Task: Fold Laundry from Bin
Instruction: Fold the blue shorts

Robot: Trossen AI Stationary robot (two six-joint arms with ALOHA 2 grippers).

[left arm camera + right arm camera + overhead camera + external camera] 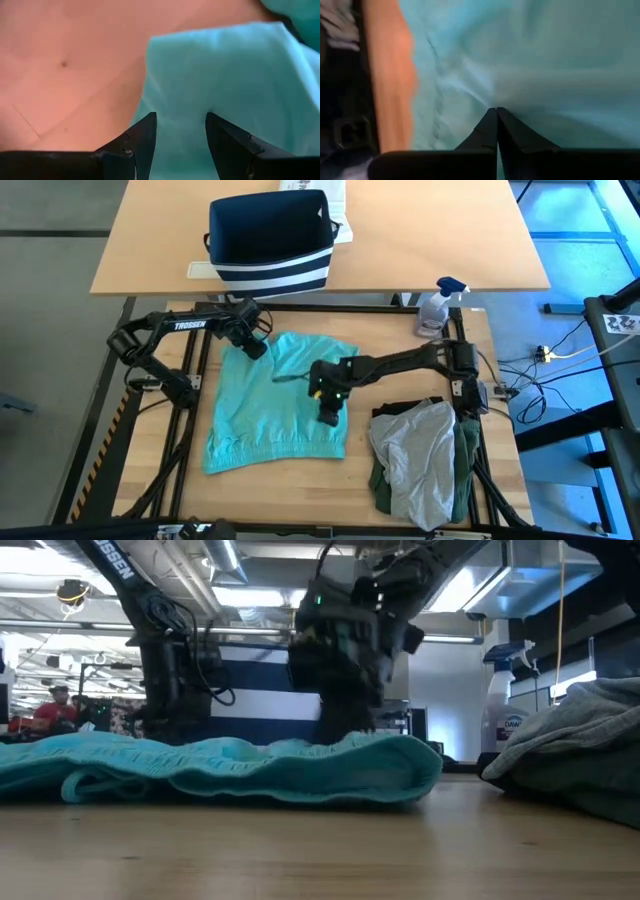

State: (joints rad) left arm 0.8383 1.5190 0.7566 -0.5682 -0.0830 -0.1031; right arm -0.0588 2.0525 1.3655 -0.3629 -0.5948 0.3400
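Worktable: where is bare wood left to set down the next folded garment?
Free: the near strip below the teal garment, and the right far corner between it and the spray bottle. Crowded: the grey-and-green pile fills the near right.

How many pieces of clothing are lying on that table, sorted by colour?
Teal-green cloth garment, spread flat: 1
Light grey cloth garment, heaped: 1
Dark green cloth garment, under the grey one: 1
Total: 3 that show; the heap may hide more.

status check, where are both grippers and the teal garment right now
Left gripper jaws open at teal garment's far left corner. Right gripper jaws shut, pinching its right edge. Garment spread flat on table. Grey-green laundry pile lies right, clear.
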